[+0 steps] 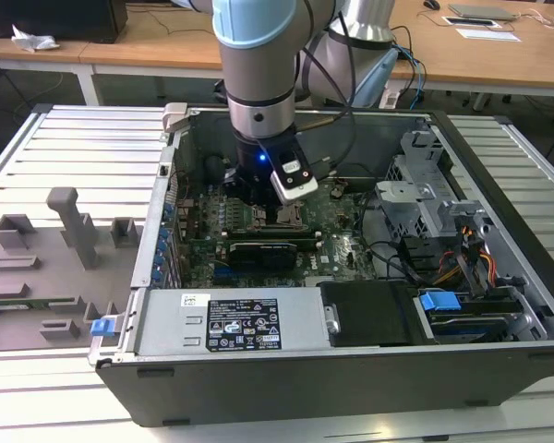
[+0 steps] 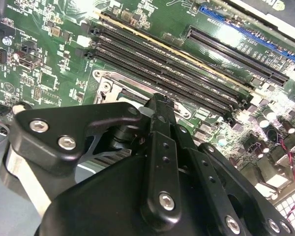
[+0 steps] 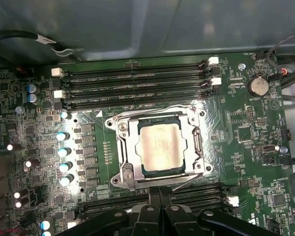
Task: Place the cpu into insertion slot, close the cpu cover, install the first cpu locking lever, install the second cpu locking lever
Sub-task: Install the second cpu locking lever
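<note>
Currently, with the cpu (image 3: 160, 149) sitting in the insertion slot (image 3: 128, 175) under the lowered cpu cover (image 3: 132, 147), the gripper (image 3: 160, 192), fingers pressed together and holding nothing, is hovering beside it, apparently addressing a locking lever.

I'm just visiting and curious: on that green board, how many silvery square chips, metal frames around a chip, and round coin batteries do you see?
Pale silver square metal-topped chip: 1
Thin silver metal frame around the chip: 1
Round silver coin battery: 1
Total: 3
</note>
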